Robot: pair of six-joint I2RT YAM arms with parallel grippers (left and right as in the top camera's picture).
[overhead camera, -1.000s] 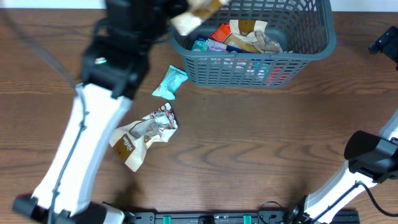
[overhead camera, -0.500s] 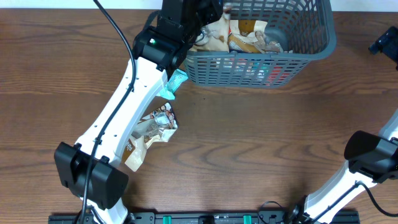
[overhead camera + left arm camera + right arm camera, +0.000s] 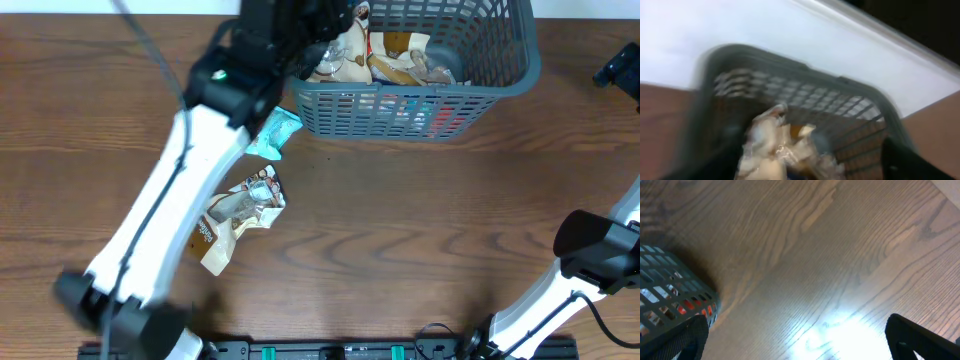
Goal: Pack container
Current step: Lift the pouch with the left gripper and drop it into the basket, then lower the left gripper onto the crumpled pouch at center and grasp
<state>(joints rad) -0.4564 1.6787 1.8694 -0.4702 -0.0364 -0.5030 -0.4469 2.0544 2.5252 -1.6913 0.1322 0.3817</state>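
Nearest to me on the table (image 3: 420, 220) lies a crumpled brown and white packet (image 3: 235, 215), and a little farther a small teal packet (image 3: 273, 133), just beside the front left corner of the container (image 3: 420, 105). Neither is packed yet. I judge both to be very light, soft and crinkly, with slippery film, so a pinch on a sealed edge should hold better than one on the puffed middle.

The container stands at the far side of the table, upright, with several packets already inside. It looks like stiff plastic, light for its size. The slotted walls and the thick rim offer a good place to take it, but I think one finger pair on the rim could tip or slide it, so I prefer not to push it.

The left gripper (image 3: 325, 25) is above the left part of the container, over a pale packet (image 3: 772, 145). The wrist view is blurred, but its fingers have opened and let this packet go.

The right gripper (image 3: 796, 330) is far to the right, well apart from the container, with its fingers spread wide and nothing between them.
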